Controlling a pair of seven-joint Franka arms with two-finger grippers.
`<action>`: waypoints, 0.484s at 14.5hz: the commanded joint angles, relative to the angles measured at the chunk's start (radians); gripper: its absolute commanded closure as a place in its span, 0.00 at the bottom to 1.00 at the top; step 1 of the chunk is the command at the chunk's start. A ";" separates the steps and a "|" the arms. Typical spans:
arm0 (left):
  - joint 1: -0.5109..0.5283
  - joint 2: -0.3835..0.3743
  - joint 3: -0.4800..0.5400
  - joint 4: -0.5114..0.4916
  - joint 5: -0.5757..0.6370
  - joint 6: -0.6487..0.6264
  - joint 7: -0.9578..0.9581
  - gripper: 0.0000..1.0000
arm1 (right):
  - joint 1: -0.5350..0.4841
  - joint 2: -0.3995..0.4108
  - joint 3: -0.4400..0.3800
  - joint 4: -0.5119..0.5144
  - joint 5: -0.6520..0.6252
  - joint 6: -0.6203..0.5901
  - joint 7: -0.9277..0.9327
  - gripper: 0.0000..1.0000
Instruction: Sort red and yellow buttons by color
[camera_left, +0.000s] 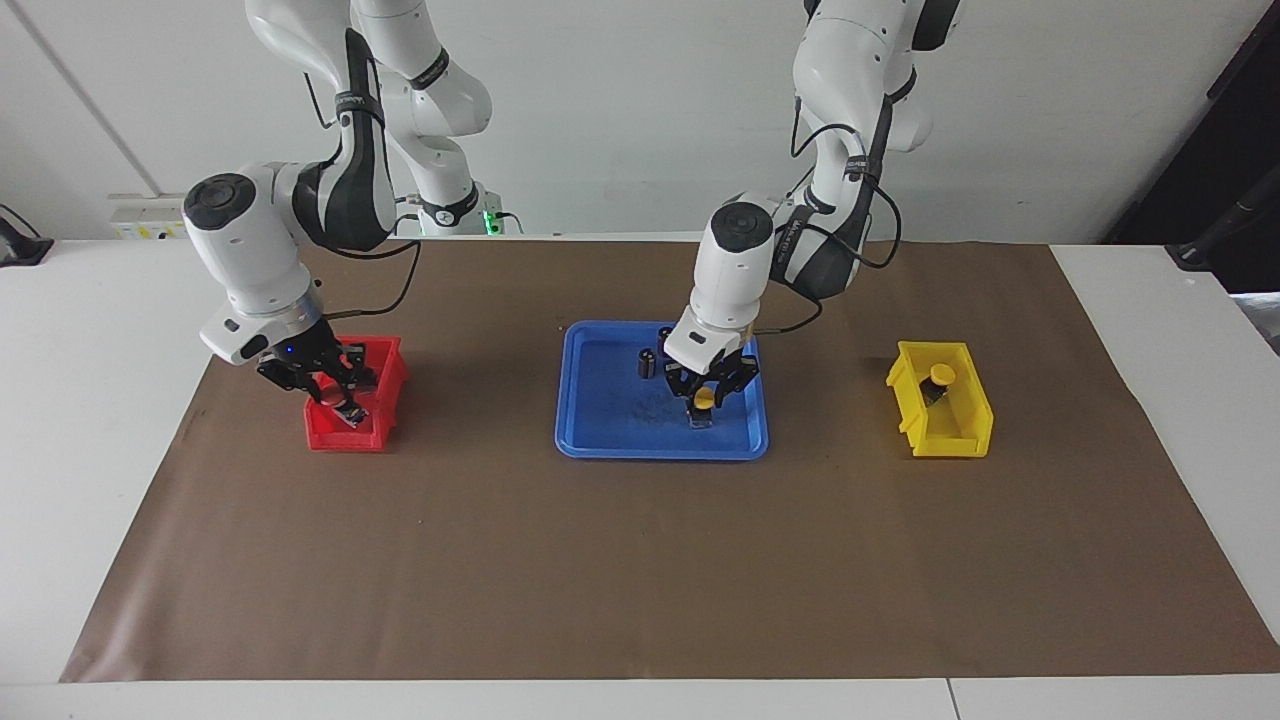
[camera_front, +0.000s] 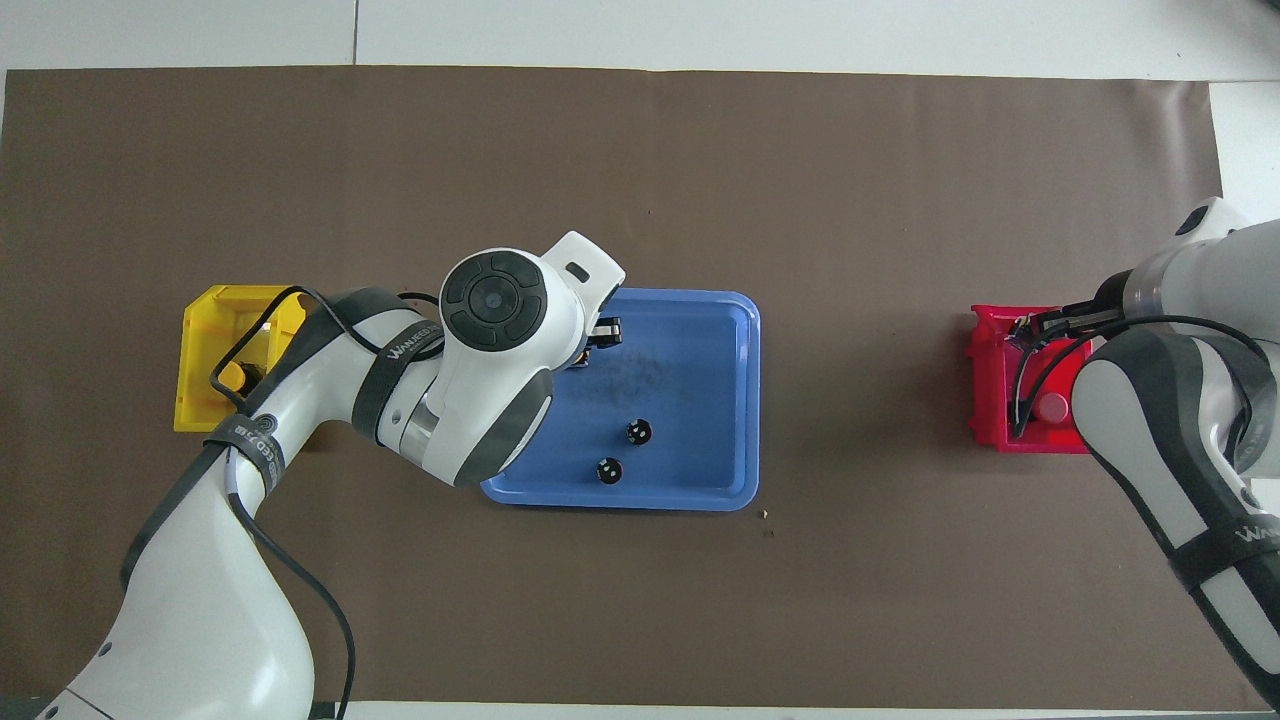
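One yellow button (camera_left: 704, 399) is about to be gripped in the blue tray (camera_left: 600, 437) by the left gripper (camera_left: 706, 396), its fingers closing on the cap. Another yellow button (camera_left: 941, 375) is lying in the yellow bin (camera_left: 944, 432). The right gripper (camera_left: 338, 396), holding a button, is being held low in the red bin (camera_left: 385, 366), where a red button (camera_front: 1052, 407) is resting. Two dark cylinders (camera_front: 638, 432) are being left in the tray. Sorting is judged nearly done.

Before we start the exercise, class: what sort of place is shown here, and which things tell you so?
Probably a robotics lab workbench set up for a sorting trial. Two robot arms stand at a white table covered by a brown mat, with a blue tray between a red bin and a yellow bin.
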 joint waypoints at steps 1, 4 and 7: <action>-0.006 -0.011 0.022 0.054 0.027 -0.085 -0.029 0.99 | -0.014 -0.038 0.009 -0.070 0.018 0.059 -0.035 0.86; 0.084 -0.086 0.059 0.204 0.038 -0.365 0.119 0.99 | -0.015 -0.027 0.009 -0.106 0.018 0.133 -0.041 0.86; 0.310 -0.176 0.057 0.209 0.026 -0.426 0.397 0.99 | -0.015 -0.028 0.009 -0.140 0.018 0.179 -0.047 0.86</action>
